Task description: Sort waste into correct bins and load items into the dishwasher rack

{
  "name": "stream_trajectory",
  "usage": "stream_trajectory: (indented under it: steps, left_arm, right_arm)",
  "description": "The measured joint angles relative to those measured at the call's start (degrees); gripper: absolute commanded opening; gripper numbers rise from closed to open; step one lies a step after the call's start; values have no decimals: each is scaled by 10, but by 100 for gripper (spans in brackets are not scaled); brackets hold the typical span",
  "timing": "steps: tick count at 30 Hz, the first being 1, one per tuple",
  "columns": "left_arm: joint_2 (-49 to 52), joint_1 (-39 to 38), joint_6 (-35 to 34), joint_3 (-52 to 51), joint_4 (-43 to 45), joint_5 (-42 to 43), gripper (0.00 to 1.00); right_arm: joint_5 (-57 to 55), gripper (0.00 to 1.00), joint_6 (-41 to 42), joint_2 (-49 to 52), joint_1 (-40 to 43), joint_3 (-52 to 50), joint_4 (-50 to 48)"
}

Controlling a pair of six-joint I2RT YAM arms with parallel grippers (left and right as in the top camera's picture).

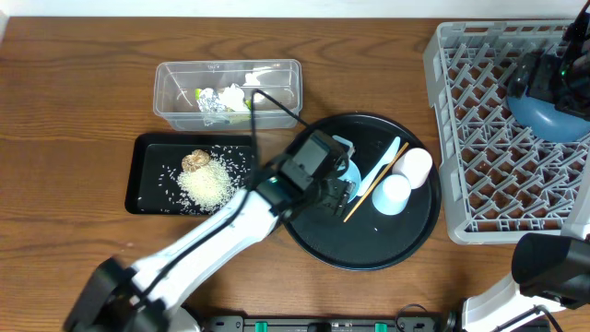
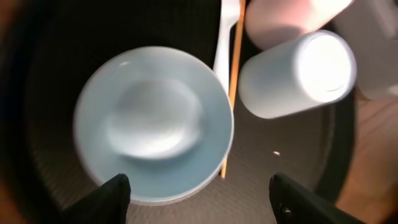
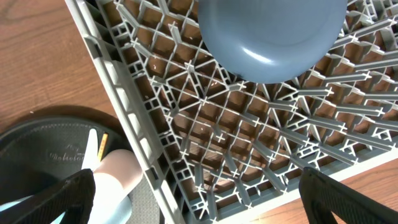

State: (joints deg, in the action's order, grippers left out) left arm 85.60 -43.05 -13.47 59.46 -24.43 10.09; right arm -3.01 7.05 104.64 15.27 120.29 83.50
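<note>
Left fingers [image 2: 113, 196] above bowl [image 2: 152, 121], stick [image 2: 233, 74] beside

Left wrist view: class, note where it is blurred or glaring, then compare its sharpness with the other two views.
Left wrist: bowl soft and smeared, cup end glaring white. Right wrist: rack lattice crisp. Overhead: evenly lit, sharp except for the blurred left arm, no strong glare.
</note>
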Motion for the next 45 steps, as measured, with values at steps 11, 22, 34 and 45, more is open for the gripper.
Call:
stream_trajectory:
  steps: [11,22,34,45]
  left_arm:
    - [-284,159,-5,7,-167,-149,98]
    - [-351,395,-81,8,-295,-222,98]
    - [-317,415,-107,8,-320,-225,98]
    - [-290,433,-148,8,-320,-224,98]
  right_arm:
    - [0,99,0,0,0,0,0]
    - [0,99,0,0,0,0,-5]
    - [175,99,-8,0,-2,0,17]
    - [237,99,-141,0,-252,-16,31]
